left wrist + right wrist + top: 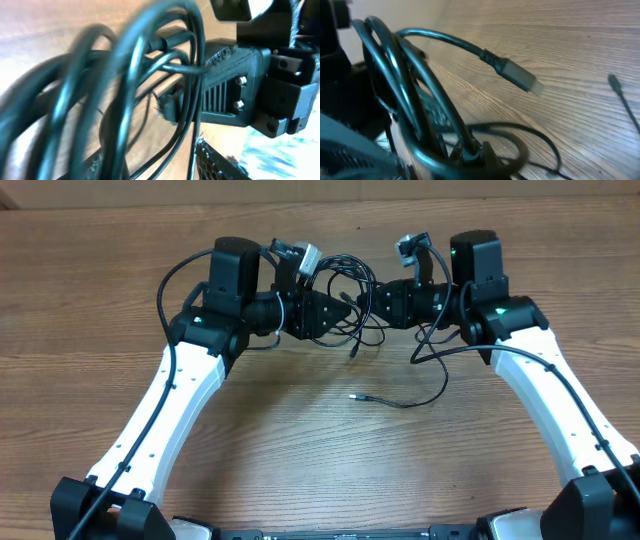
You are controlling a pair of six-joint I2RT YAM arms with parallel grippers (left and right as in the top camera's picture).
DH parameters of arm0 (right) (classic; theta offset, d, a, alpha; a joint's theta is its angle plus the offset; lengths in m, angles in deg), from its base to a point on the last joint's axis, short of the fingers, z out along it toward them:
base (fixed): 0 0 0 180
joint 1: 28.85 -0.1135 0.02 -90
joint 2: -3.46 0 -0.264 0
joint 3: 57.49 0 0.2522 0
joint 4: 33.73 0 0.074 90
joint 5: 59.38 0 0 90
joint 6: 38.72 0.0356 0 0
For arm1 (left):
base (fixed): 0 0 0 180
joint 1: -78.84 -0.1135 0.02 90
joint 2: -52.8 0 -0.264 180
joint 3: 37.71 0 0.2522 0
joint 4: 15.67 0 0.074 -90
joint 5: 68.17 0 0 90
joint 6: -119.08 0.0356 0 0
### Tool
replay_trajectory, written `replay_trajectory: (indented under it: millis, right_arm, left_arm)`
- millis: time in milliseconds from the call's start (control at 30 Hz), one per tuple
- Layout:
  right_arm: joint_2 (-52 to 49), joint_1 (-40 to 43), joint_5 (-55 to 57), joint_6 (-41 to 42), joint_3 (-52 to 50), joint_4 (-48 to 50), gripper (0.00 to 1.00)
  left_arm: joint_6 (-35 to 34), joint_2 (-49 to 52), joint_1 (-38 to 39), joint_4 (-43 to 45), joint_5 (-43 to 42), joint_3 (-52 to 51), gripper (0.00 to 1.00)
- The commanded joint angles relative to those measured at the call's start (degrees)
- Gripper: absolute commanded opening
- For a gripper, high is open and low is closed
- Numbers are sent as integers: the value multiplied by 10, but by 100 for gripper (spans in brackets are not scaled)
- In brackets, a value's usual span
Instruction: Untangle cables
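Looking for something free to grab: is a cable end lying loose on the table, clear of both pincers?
Yes, one plug end lies on the table, apart from the left pincer and right pincer.

Nothing readable is showing in any of the three views — no text, label, brand, number or sign. The cables (372, 398) are carrying no legible print.
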Motion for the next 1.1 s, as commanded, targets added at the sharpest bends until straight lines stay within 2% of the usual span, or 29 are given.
replay_trajectory:
  millis: [0, 167, 200, 233, 333, 400, 500, 633, 667, 767, 933, 1067]
  right_arm:
    - [4, 18, -18, -33, 22, -17, 4]
    - [4, 19, -14, -60, 22, -53, 4]
    - [4, 19, -14, -60, 22, -53, 4]
    - [4, 19, -14, -60, 22, -51, 4]
    - [4, 19, -14, -63, 22, -51, 4]
    - [4, 19, -14, -72, 22, -51, 4]
    - [4, 19, -14, -71, 22, -58, 4]
    - [4, 19, -32, -69, 22, -92, 4]
    - [4, 19, -40, -69, 22, -106, 5]
    - [4, 19, -57, -69, 22, -116, 5]
    - [4, 18, -89, -68, 22, -116, 5]
    - [4, 18, -104, -68, 22, -123, 5]
  left_arm:
    - [27, 8, -33, 24, -2, 8, 56]
    - [10, 8, -70, 132, -185, 8, 76]
    - [6, 8, -71, 142, -197, 8, 80]
    - [-4, 8, -73, 166, -217, 8, 87]
    - [-9, 8, -74, 191, -211, 8, 100]
    - [0, 8, -71, 209, -209, 8, 100]
    - [85, 8, -57, 196, -169, 8, 88]
    - [215, 8, -32, 139, -25, 8, 78]
    - [261, 10, -19, 124, 35, 7, 73]
    - [320, 16, 6, 121, 120, 7, 68]
    - [384, 34, 24, 117, 136, 7, 59]
    - [409, 56, 24, 108, 143, 7, 53]
